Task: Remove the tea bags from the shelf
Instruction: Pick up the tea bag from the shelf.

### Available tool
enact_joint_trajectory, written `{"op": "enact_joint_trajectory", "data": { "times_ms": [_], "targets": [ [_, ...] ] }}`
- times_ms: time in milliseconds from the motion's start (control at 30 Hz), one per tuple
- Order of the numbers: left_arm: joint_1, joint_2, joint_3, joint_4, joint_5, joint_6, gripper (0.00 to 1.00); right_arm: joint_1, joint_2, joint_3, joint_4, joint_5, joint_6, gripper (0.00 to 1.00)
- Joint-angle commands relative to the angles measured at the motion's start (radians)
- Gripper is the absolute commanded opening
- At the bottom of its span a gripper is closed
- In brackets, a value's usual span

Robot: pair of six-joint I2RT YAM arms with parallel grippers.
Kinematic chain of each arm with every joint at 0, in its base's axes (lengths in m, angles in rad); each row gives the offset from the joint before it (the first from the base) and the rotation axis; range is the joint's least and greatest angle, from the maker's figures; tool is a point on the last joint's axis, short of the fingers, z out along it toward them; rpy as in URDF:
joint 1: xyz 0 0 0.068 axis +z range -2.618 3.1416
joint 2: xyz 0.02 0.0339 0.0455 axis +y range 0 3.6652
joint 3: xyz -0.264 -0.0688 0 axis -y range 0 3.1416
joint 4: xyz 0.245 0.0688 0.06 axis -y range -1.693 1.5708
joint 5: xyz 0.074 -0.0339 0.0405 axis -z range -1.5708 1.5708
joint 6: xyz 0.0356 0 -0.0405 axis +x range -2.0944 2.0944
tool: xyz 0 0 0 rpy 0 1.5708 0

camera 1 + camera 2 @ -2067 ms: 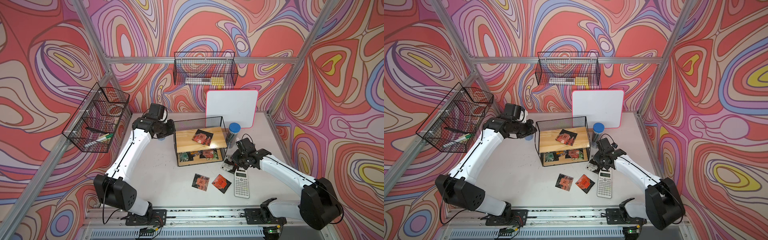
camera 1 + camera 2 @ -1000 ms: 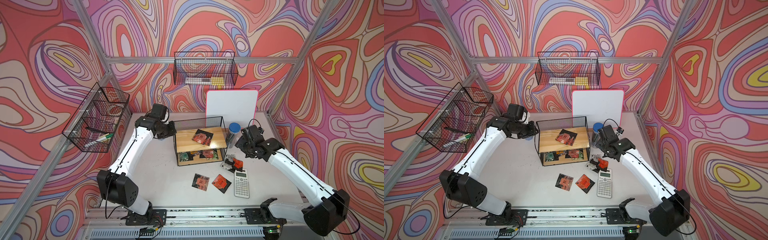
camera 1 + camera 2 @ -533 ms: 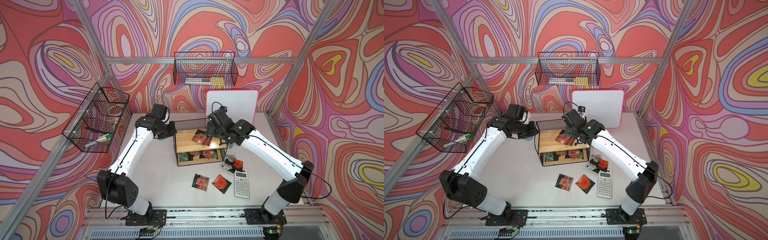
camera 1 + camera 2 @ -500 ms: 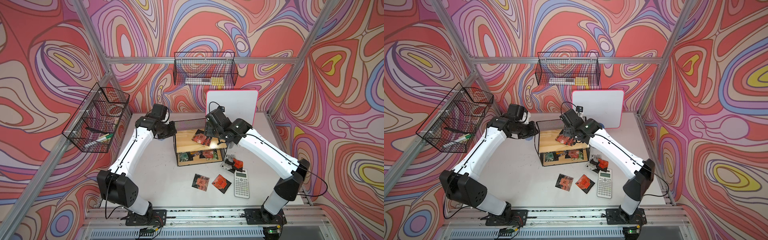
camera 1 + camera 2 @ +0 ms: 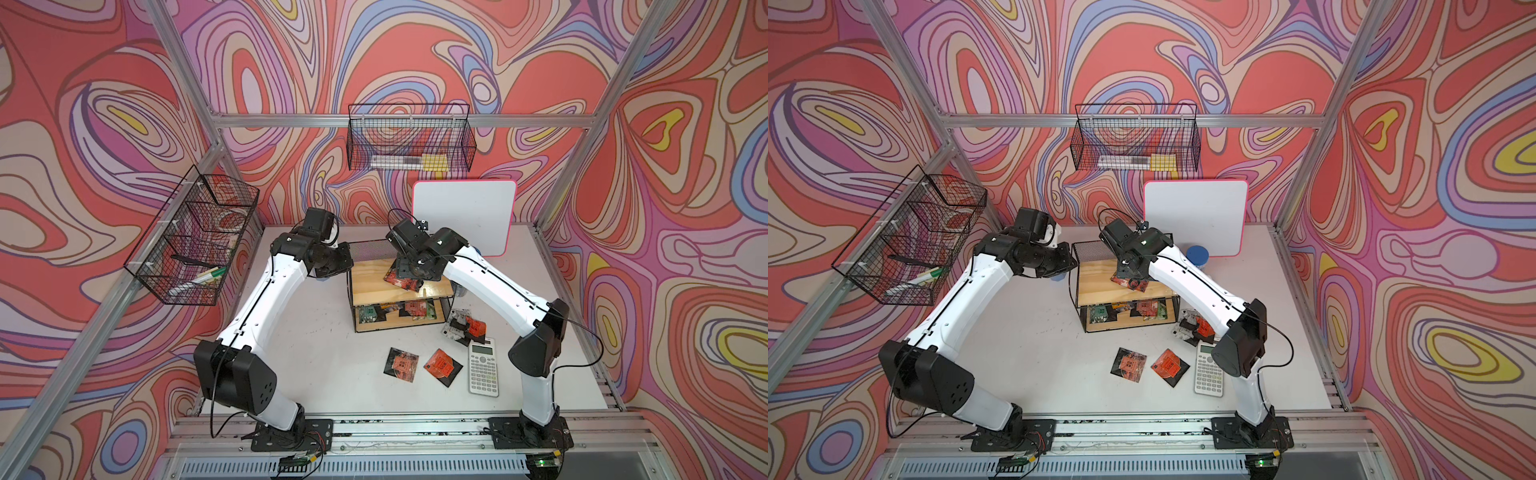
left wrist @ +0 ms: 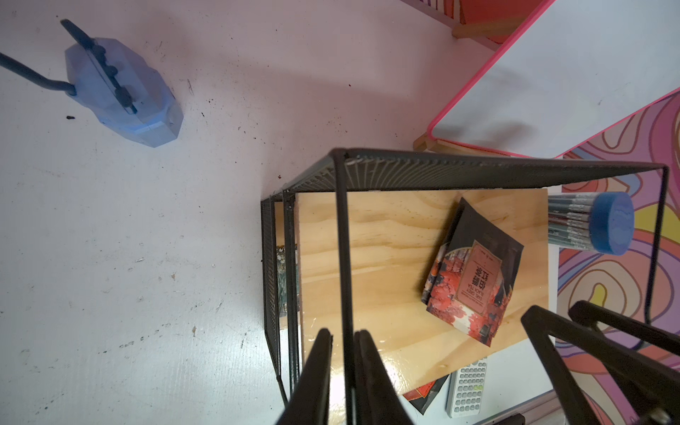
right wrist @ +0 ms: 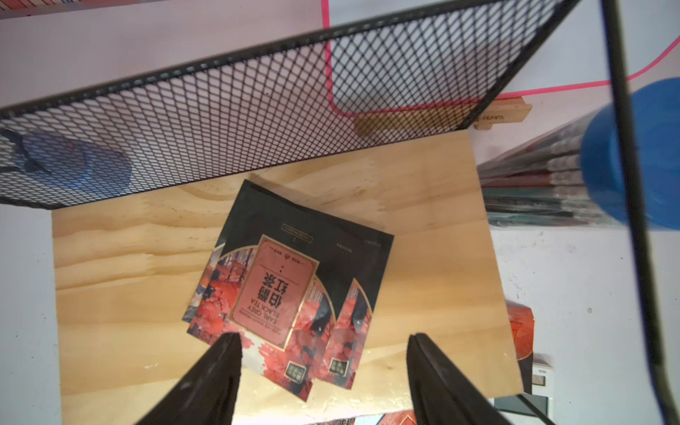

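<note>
The left gripper (image 6: 344, 335) is pressed together on an upright wire post (image 6: 342, 239) at a corner of the shelf (image 6: 368, 257), most likely to stop the light rack from sliding or tipping while the other arm works on it. The right gripper (image 7: 323, 336) hangs over the top board (image 7: 110, 276) with its jaws spread wide, one finger on each side of the near edge of the tea bags (image 7: 287, 279). It seems lined up to come down and pinch them, and it holds nothing. Those bags lie flat on the top board, near its middle. The right wrist view shows that they overlap like a fanned stack: at least two black-and-red sachets, perhaps three. A single pinch may therefore lift more than one, or drag one off the pile. It also shows how far apart the fingers stand, which in both top views is hidden under the wrist. Only the left wrist view shows the post between the left fingers; from above, the arm covers that grip. Only the top views show the rest of the job: more bags on the lower board (image 5: 395, 326), two lying flat on the table (image 5: 332, 353) in front of the shelf, and a small heap beside the calculator (image 5: 483, 368).
</note>
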Motion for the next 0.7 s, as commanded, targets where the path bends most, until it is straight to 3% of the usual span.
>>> {"op": "enact_joint_trajectory", "data": {
  "times_ms": [0,400,667],
  "targets": [
    [0.005,-0.008,0.004,-0.028,-0.024,0.009,0.17,0.007,0.054,0.055,-0.033,0.038,-0.027,0.72],
    [0.005,-0.01,-0.003,-0.025,-0.022,0.009,0.17,0.006,0.155,0.13,-0.042,0.023,-0.061,0.7],
    [0.005,-0.012,-0.006,-0.025,-0.021,0.012,0.16,0.006,0.131,0.005,-0.013,-0.001,-0.032,0.64]
  ]
}}
